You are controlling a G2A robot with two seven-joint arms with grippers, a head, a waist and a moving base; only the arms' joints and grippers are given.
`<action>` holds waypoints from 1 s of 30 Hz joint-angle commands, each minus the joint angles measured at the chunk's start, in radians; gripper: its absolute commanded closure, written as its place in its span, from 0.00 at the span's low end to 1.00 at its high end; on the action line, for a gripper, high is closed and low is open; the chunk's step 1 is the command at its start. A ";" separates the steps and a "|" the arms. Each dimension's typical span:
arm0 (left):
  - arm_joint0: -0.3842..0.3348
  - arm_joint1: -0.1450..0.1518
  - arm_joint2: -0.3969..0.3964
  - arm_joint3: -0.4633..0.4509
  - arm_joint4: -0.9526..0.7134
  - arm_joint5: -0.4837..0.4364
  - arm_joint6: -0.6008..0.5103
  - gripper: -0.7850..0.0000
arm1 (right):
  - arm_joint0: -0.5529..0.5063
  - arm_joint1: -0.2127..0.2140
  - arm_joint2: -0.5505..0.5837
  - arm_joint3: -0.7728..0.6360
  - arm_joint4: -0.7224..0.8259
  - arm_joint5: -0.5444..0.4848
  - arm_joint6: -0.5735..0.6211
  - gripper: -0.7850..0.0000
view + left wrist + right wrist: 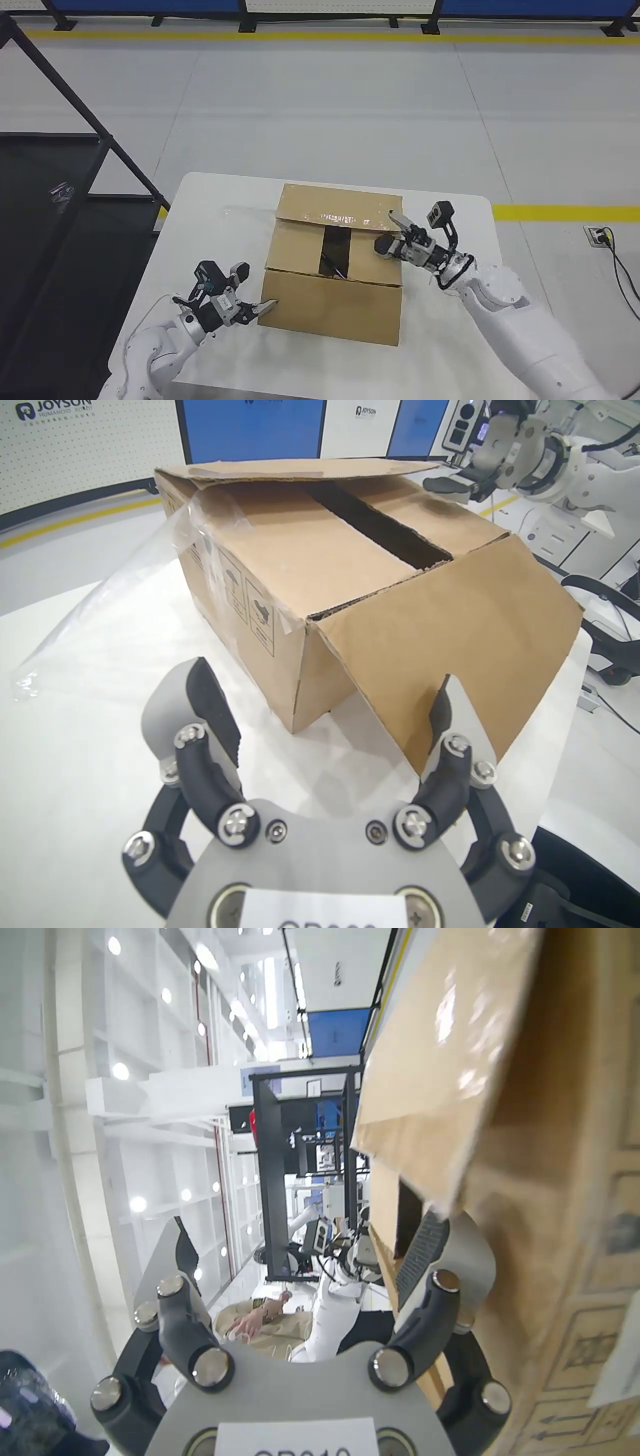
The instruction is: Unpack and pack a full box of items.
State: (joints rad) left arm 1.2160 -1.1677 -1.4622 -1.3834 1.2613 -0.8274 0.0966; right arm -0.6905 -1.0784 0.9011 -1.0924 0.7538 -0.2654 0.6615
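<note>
Tabletop: left gripper, right gripper splayed against box.

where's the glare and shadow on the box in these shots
Right wrist view: white glare patches on the flap of the brown cardboard box. Left wrist view: the clear plastic film glints; the slot between the top flaps is black shadow. Top view: glare glints on the taped back flap; the slot is dark.

Left gripper was held low, jaws spread wide, its fingers aimed inward and forward. The left arm was bent at the elbow. Right gripper sat farther forward and well apart from the left, jaws also wide, pointed inward. The right arm was stretched forward.
</note>
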 commanded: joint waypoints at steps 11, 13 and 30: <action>-0.016 0.007 0.018 0.022 -0.009 -0.005 -0.002 0.00 | 0.114 -0.066 -0.029 0.041 -0.080 -0.045 -0.228 0.00; -0.019 0.008 0.021 0.024 -0.010 -0.008 -0.003 0.00 | 0.152 -0.079 -0.035 0.073 -0.100 -0.048 -0.254 0.00; -0.030 0.018 0.036 0.052 -0.031 -0.014 0.009 0.00 | 0.398 -0.225 -0.186 0.376 -0.275 -0.081 -0.450 0.00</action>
State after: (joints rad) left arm 1.1867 -1.1499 -1.4271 -1.3323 1.2313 -0.8420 0.1051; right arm -0.2916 -1.3044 0.7137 -0.7136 0.4774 -0.3465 0.2102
